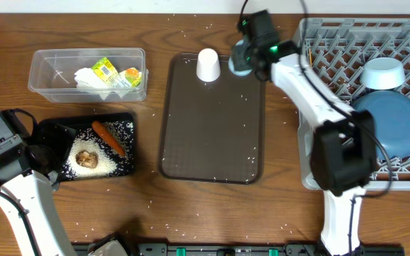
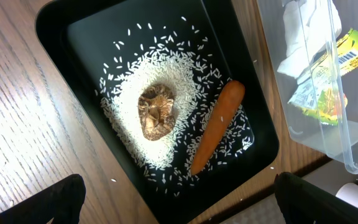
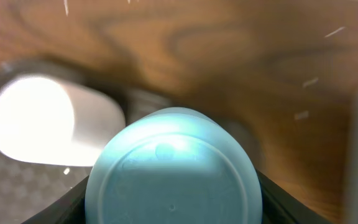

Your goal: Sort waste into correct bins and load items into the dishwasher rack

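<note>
Wooden table (image 1: 212, 213) fills the whole view, warm brown, dark grain running left to right, soft even light, no hard shadows.

Wooden table (image 1: 155, 28), brown, with visible grain. At ten o'clock, set straight on the wood, a clear tub (image 1: 41, 57). At eight o'clock, just below the tub and apart from it, a black tray (image 1: 70, 126). At the middle, a brown tray (image 1: 212, 128), long side running twelve to six. At three o'clock, just beside the brown tray, a grey rack (image 1: 326, 35), reaching the table's right edge. Scattered over the bare wood, loose rice grains (image 2: 112, 181), some by the black tray, some toward six o'clock.
</note>
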Robot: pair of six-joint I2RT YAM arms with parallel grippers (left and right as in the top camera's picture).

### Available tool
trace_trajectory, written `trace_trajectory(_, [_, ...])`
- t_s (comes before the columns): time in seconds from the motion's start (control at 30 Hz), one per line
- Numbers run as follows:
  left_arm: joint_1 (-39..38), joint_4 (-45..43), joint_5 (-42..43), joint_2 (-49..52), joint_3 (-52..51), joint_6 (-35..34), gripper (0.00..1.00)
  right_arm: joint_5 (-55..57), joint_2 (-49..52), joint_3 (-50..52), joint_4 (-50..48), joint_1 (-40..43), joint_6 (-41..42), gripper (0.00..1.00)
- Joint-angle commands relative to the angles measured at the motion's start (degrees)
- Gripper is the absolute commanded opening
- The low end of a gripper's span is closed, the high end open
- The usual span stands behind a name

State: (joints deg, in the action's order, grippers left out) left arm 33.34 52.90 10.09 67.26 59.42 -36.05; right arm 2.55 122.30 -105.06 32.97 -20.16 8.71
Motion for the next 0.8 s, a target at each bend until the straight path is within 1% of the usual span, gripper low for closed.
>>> trace_trajectory(0.0, [0.3, 0.2, -0.7, -0.3, -0.3, -0.2, 0.98, 3.2, -6.9, -1.1, 0.9, 4.4, 0.9, 0.59])
trace_trajectory(0.1, [0.3, 0.2, -0.7, -0.3, -0.3, -0.2, 0.98, 4.7, -10.5, -1.1, 2.4, 8.5, 0.9, 0.59])
trace_trajectory(0.23, [0.3, 0.2, -0.7, -0.3, -0.3, -0.2, 0.98, 4.8, -15.5, -1.1, 5.0, 17.0, 0.7, 0.59])
trace_trajectory(0.33, [0.3, 0.2, -0.7, -0.3, -0.3, -0.2, 0.98, 4.8, -17.7, -1.1, 7.0, 23.8, 0.6, 0.63])
trace_trajectory(0.47, [0.3, 0.2, -0.7, -0.3, -0.3, -0.2, 0.98, 4.8, -18.6, -1.1, 10.1, 33.4, 0.6, 0.63])
trace_trajectory(0.57, [0.3, 0.2, -0.7, -0.3, -0.3, -0.2, 0.98, 4.8, -18.3, -1.0, 12.7, 39.9, 0.4, 0.62])
trace_trajectory(0.77, [0.3, 0.2, -0.7, -0.3, -0.3, -0.2, 0.98, 4.7, -18.1, -0.8, 15.3, 49.6, -1.7, 0.61])
